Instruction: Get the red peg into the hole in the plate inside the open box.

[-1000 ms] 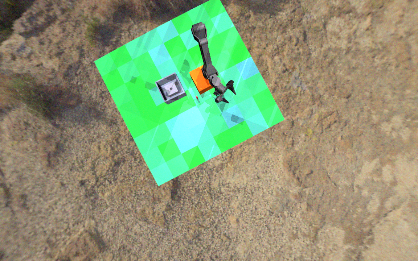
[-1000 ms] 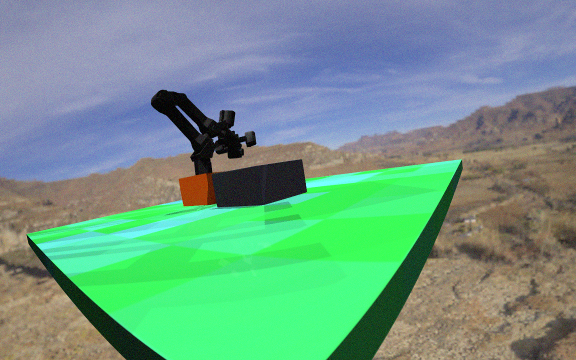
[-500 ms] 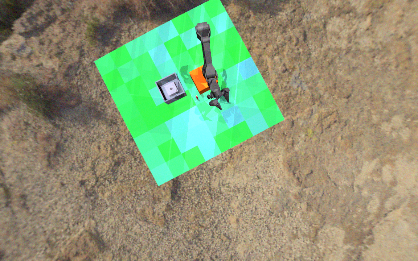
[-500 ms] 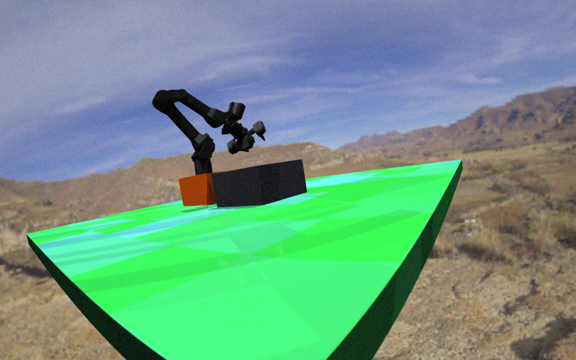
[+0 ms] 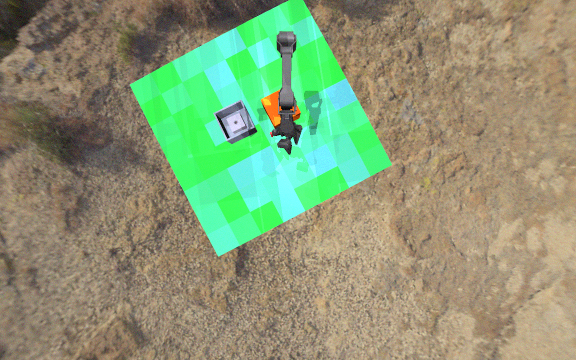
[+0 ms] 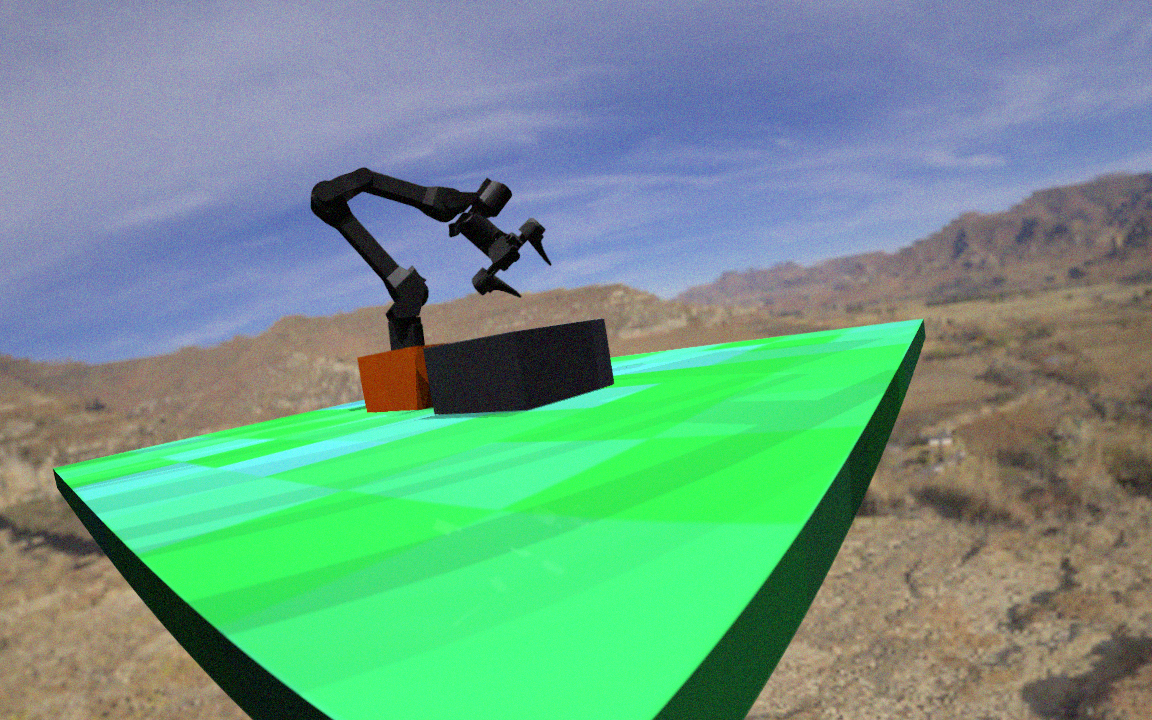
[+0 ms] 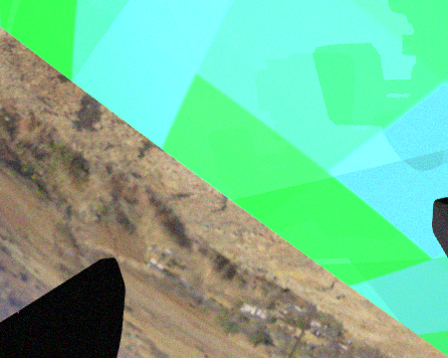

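The red peg (image 5: 271, 133) shows only as a small red end in the top view, beside the dark gripper, which hides the rest from above. The peg does not show in the exterior view or the wrist view. My gripper (image 5: 292, 148) (image 6: 534, 280) (image 7: 284, 247) is open with nothing between its fingers. It is raised above the table and tilted, its fingertips past the peg on the side away from the box. The open grey box (image 5: 243, 136) (image 6: 517, 367) stands left of the peg in the top view. The plate (image 5: 239, 127) at its bottom has a small dark hole near its middle.
An orange block (image 5: 272, 107) (image 6: 394, 380) beside the box is the arm's base, partly under the arm in the top view. The green and cyan patterned table (image 5: 205, 163) (image 6: 508, 555) (image 7: 289, 214) ends at a bare edge, with shadows lying across its top.
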### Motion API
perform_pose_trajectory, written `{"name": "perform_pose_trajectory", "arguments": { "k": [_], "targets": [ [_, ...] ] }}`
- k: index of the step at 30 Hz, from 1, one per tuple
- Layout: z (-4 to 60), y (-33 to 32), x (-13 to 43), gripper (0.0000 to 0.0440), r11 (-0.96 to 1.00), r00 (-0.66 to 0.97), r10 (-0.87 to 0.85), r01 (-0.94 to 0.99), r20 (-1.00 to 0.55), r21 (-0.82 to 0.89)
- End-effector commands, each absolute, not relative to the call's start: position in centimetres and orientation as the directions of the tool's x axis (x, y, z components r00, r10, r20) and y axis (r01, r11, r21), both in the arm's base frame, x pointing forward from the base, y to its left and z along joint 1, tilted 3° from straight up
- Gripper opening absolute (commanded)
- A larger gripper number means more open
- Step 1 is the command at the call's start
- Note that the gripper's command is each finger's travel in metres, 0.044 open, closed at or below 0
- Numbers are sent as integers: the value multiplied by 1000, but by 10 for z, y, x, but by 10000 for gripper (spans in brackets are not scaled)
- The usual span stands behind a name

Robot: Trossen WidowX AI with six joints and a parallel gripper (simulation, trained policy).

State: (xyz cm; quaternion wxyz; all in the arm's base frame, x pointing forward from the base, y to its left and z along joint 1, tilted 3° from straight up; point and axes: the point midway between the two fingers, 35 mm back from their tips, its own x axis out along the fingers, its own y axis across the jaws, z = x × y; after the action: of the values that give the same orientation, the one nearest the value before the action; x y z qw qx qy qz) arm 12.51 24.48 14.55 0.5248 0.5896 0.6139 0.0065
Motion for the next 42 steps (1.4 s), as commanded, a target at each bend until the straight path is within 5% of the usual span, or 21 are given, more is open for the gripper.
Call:
{"name": "perform_pose_trajectory", "arguments": {
  "k": [1, 10, 21, 42],
  "targets": [
    [153, 230, 142, 440, 359, 300, 657, 681, -691, 638],
    [162, 181, 168, 440, 529, 334, 419, 666, -844, 526],
    [150, 136, 169, 440, 655, 181, 165, 715, -970, 245],
    [85, 105, 164, 440, 705, -124, -118, 689, -985, -171]
  ]
}}
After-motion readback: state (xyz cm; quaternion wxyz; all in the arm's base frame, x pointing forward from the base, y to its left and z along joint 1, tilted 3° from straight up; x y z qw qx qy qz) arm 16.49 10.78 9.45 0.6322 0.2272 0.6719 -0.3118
